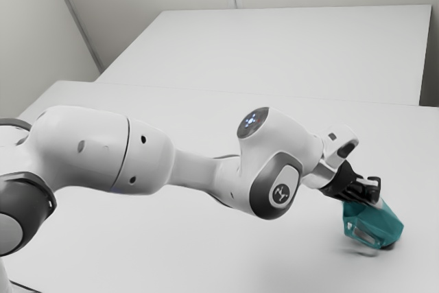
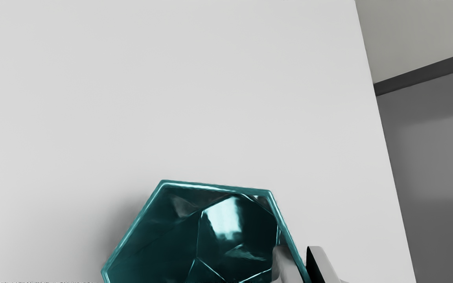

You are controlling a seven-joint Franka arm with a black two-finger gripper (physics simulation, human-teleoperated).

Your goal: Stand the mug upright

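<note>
mug [image 1: 385, 223] as landmark. it is teal, faceted, many-sided at the mouth, and sits at the far end of the arm's reach, over the table [image 1: 206, 252]. tilted, not upright: mouth turned up toward the tool [image 1: 374, 201], base pointing away from it and toward the exterior view's right. handle [image 1: 363, 235] on the mug's underside, facing the table, with a small dark shadow just below it. whether any part of the mug touches the table, cannot tell.

arm [image 1: 147, 149] comes in from the exterior view's left, well apart from the mug at its base end. runs nearly level through the long pale forearm, rises a little at the rounded wrist joint, then slopes down to the mug. hand [image 1: 335, 156] is above the mug and toward the exterior view's left of it, leaning, so the tool points obliquely down onto the mouth rather than straight down.

tool state: pinching the mug's side wall at the rim. wrist view has one finger [image 2: 283, 259] inside the mug, the other against the outside, wall between the two.

past the mug, on the outer finger's side, the table ends in a straight edge; beyond that, a dark strip [image 2: 427, 72] and grey ground.
</note>
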